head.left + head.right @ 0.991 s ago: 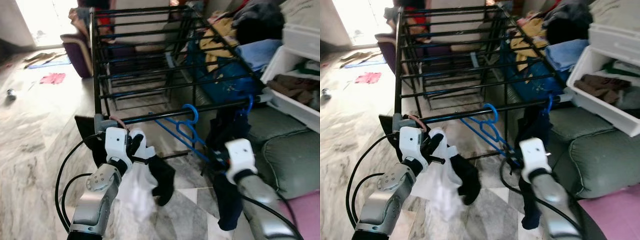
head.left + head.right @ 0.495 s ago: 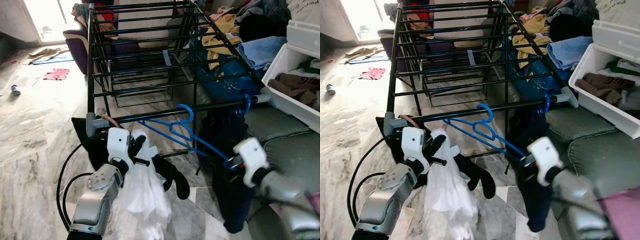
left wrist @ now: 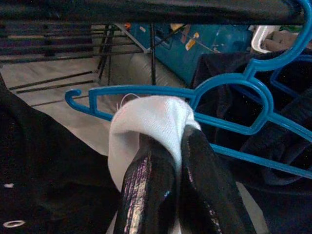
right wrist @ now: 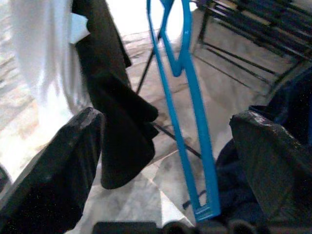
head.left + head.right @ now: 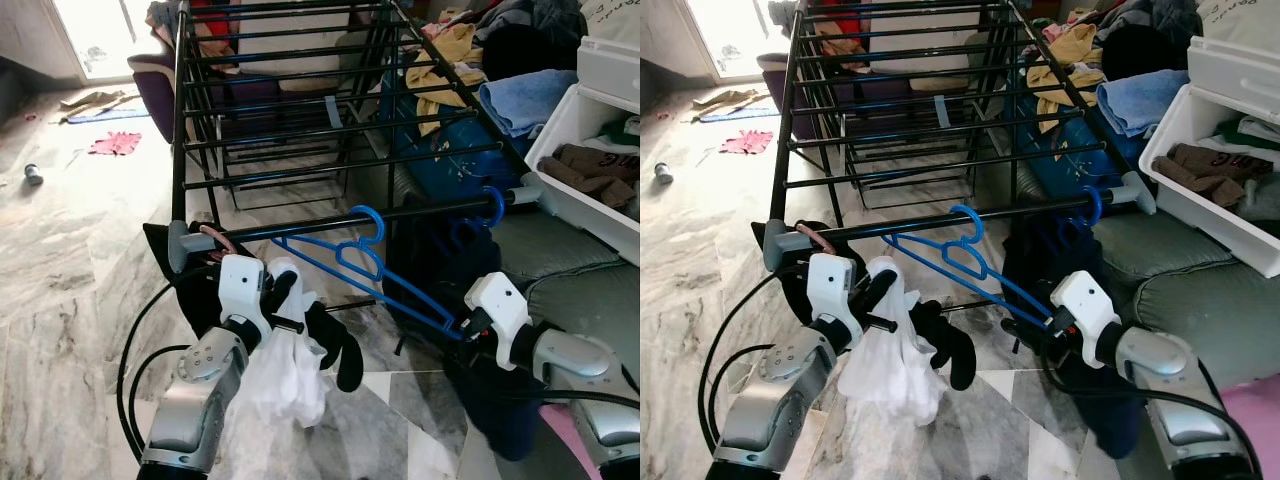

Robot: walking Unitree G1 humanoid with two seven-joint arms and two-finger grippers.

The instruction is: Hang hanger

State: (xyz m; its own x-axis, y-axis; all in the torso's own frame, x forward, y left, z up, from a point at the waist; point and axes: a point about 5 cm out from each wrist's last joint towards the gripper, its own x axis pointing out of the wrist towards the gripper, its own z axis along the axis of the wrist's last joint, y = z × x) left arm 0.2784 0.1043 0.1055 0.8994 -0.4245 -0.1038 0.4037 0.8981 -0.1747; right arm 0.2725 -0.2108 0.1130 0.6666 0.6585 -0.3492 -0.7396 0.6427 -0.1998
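A blue hanger hangs by its hook on the front rail of the black drying rack. Its lower end slants down to my right gripper, which stands open. In the right wrist view the hanger passes between the spread fingers. My left gripper is just below the rail, left of the hanger. It is shut on a white cloth that droops beneath it, with a black garment beside it.
A second blue hook holds a dark navy garment at the rail's right end. A grey-green sofa and a white bin of clothes stand on the right. Marble floor lies on the left, with a red cloth.
My right arm has swung out to the right while its gripper stays at the hanger's lower end. The white cloth has swayed under the left gripper. The hook stays on the rail.
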